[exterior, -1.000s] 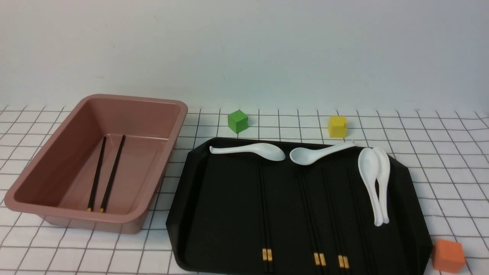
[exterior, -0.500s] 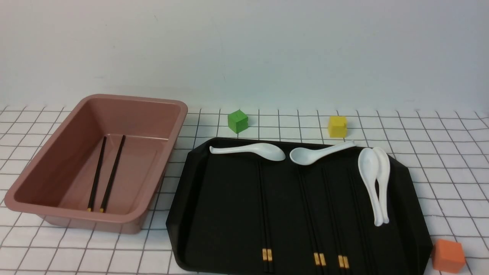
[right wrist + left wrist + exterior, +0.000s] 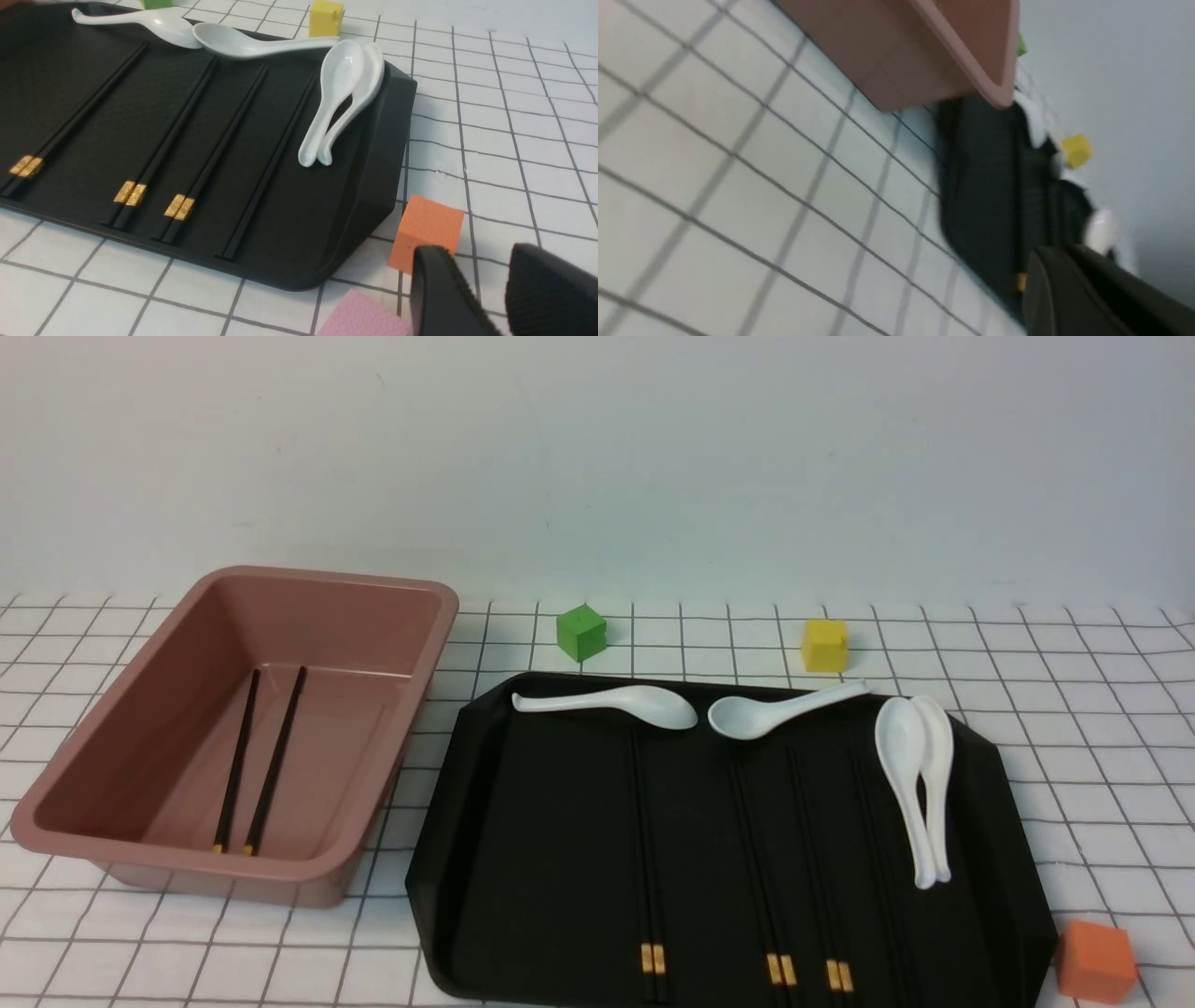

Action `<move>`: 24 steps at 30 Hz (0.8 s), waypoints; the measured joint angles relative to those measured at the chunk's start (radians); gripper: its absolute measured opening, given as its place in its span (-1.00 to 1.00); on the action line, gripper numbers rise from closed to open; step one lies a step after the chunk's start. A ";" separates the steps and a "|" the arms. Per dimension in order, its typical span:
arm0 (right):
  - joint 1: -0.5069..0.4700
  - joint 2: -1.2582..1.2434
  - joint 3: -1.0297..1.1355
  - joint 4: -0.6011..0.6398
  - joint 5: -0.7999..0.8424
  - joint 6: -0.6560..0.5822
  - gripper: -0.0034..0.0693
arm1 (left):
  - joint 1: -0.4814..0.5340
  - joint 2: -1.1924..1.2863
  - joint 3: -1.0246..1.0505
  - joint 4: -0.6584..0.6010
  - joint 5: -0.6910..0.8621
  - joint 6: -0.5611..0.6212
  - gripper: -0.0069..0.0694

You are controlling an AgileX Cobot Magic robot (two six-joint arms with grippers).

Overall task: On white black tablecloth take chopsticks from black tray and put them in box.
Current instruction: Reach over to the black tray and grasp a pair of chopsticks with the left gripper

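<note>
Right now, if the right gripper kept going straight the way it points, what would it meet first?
Likely the orange cube, just ahead of one finger of the open right gripper. The gap itself faces bare tablecloth beside the black tray. Depth is unclear.

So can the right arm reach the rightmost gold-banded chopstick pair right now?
Probably yes: the chopsticks lie bare on the tray, and the right hand hangs open by the tray's corner. The orange cube and a pink block sit close by.
</note>
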 joint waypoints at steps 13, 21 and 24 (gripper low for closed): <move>0.000 0.000 0.000 0.000 0.000 0.000 -0.25 | 0.000 0.000 -0.072 -0.242 -0.027 0.009 -0.80; 0.000 0.000 0.000 0.000 0.000 0.000 -0.25 | 0.000 0.340 -0.406 -0.002 0.346 0.061 -0.85; 0.000 0.000 0.000 0.000 0.000 0.000 -0.25 | 0.000 0.613 -0.535 0.132 0.579 0.075 -0.85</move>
